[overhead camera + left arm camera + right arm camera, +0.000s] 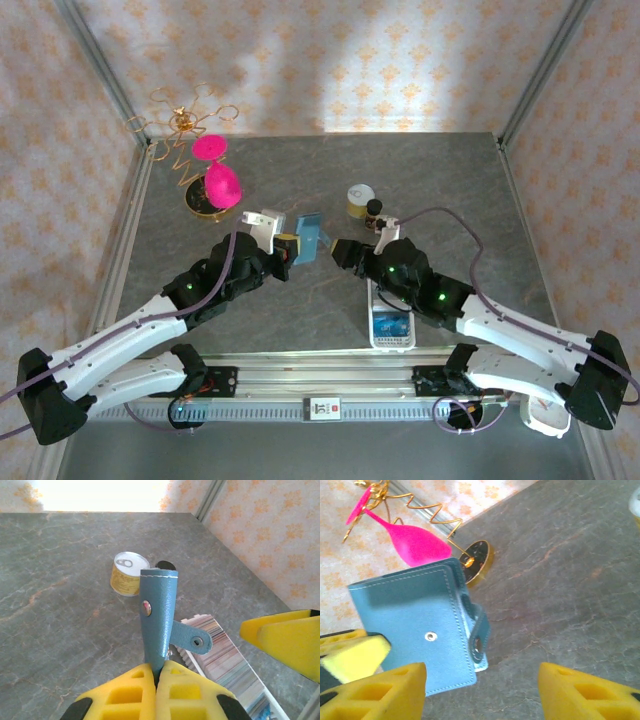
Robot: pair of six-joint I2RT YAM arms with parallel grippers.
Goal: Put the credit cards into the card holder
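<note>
My left gripper (291, 246) (159, 669) is shut on the left edge of the teal-blue card holder (311, 237) (158, 612) and holds it upright above the table. Its snap tab (192, 639) hangs loose to one side. My right gripper (343, 252) (482, 682) is open just right of the holder, and the holder (412, 630) sits in front of its left finger, untouched. The credit cards (232, 657) stand on edge in a long white slotted tray (392, 322) beneath the right arm, with a blue one at the tray's near end.
A small yellow can (360, 200) (129, 573) and a dark little bottle (374, 210) stand at the back right. A gold wire stand with pink ornaments (207, 170) (415, 542) is at the back left. A metal rail (320, 405) runs along the near edge.
</note>
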